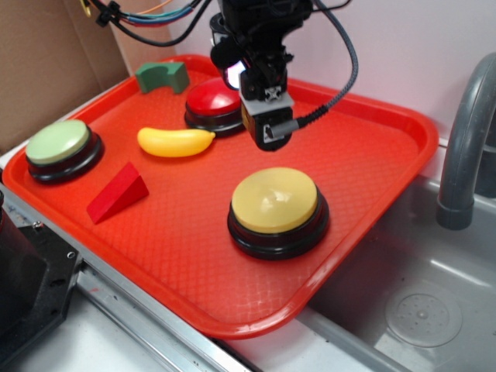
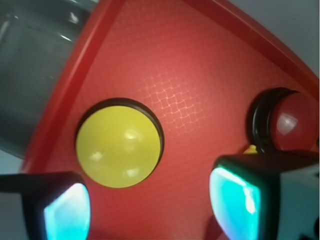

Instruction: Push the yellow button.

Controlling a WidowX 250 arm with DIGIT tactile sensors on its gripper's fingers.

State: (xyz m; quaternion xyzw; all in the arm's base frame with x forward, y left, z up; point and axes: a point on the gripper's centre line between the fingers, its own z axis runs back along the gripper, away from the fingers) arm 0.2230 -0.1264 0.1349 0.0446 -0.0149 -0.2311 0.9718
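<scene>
Since your gripper [image 1: 267, 136] hangs open and empty above the tray [image 1: 372, 147], just behind the yellow button [image 1: 274, 199], you're mid-approach, so probably come forward and press down.

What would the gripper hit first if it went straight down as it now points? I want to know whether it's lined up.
Probably bare tray just behind the yellow button, not the dome; the gripper looks slightly offset, though depth is unclear.
</scene>
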